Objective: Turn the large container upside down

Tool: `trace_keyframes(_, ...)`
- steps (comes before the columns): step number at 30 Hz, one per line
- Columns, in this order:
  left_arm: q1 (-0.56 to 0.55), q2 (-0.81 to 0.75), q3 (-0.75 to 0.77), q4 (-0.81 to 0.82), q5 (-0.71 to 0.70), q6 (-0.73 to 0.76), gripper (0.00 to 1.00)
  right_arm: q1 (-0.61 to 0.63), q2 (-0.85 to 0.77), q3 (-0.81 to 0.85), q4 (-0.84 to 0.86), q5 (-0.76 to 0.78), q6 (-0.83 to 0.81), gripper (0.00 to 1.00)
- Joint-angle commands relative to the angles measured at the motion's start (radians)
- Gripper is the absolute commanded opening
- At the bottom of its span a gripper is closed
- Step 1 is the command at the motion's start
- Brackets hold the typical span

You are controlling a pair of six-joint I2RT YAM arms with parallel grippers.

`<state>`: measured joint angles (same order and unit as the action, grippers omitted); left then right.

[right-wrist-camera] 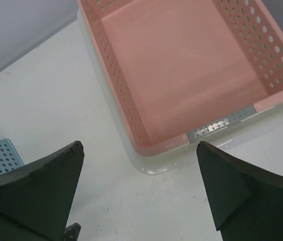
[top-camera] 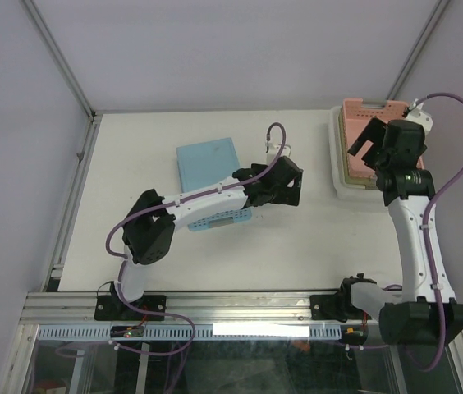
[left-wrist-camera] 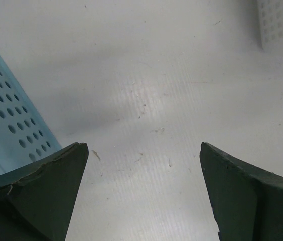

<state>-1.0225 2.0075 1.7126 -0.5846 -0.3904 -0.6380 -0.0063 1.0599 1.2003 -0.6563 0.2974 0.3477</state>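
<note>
Top external: blue container [top-camera: 207, 162] partly under left arm [top-camera: 203, 201], perhaps overturned.

Robotics lab test cell; plain white table [top-camera: 215, 263] boxed in by bare pale wall panels [top-camera: 240, 49] and aluminium frame posts [top-camera: 59, 57]; slotted aluminium rail [top-camera: 240, 305] along near edge, left arm [top-camera: 190, 207] and right arm [top-camera: 412, 238] bolted to it side by side; purple cables [top-camera: 461, 176] looped loose along both arms; exposed wiring [top-camera: 145, 330] under rail; props on table are cheap perforated plastic bins, blue bin [top-camera: 207, 160] and pink bin [top-camera: 367, 115]; table surface scuffed and speckled in left wrist view.
</note>
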Motion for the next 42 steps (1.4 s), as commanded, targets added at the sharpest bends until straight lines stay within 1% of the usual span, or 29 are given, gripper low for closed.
trace_keyframes(1, -0.008, -0.003, -0.011, 0.048, 0.043, -0.011, 0.99, -0.05, 0.097, 0.101, 0.056, -0.127, -0.028, 0.98)
trace_keyframes(4, -0.008, -0.001, -0.044, 0.058, 0.04, -0.014, 0.99, -0.062, 0.17, 0.136, 0.082, -0.159, -0.074, 0.96)
trace_keyframes(8, -0.007, 0.002, -0.071, 0.065, 0.046, -0.009, 0.99, -0.067, 0.247, 0.138, 0.151, -0.224, -0.121, 0.91)
trace_keyframes(11, -0.006, -0.003, -0.106, 0.085, 0.054, -0.014, 0.99, -0.067, 0.294, 0.132, 0.198, -0.297, -0.172, 0.81)
trace_keyframes(16, -0.005, -0.004, -0.14, 0.106, 0.077, -0.029, 0.99, -0.067, 0.302, 0.067, 0.333, -0.304, -0.241, 0.8)
trace_keyframes(19, -0.006, 0.004, -0.162, 0.126, 0.11, -0.046, 0.99, -0.067, 0.322, 0.065, 0.343, -0.3, -0.255, 0.77)
trace_keyframes(21, -0.005, 0.008, -0.177, 0.138, 0.116, -0.058, 0.99, -0.067, 0.348, 0.078, 0.334, -0.305, -0.26, 0.73)
trace_keyframes(22, -0.005, 0.008, -0.186, 0.141, 0.113, -0.058, 0.99, -0.068, 0.368, 0.086, 0.328, -0.312, -0.264, 0.68)
trace_keyframes(25, 0.005, 0.0, -0.212, 0.142, 0.094, -0.057, 0.99, -0.069, 0.408, 0.1, 0.316, -0.33, -0.268, 0.59)
trace_keyframes(28, 0.035, -0.021, -0.248, 0.142, 0.091, -0.058, 0.99, -0.068, 0.44, 0.105, 0.317, -0.344, -0.267, 0.52)
trace_keyframes(32, 0.095, -0.058, -0.295, 0.154, 0.093, -0.049, 0.99, -0.068, 0.463, 0.109, 0.325, -0.346, -0.26, 0.44)
trace_keyframes(36, 0.167, -0.093, -0.332, 0.167, 0.105, -0.041, 0.99, -0.068, 0.467, 0.116, 0.33, -0.339, -0.256, 0.3)
trace_keyframes(38, 0.204, -0.117, -0.35, 0.176, 0.11, -0.035, 0.99, -0.068, 0.462, 0.119, 0.332, -0.334, -0.254, 0.26)
trace_keyframes(42, 0.282, -0.154, -0.371, 0.188, 0.119, -0.024, 0.99, -0.069, 0.448, 0.123, 0.333, -0.331, -0.253, 0.2)
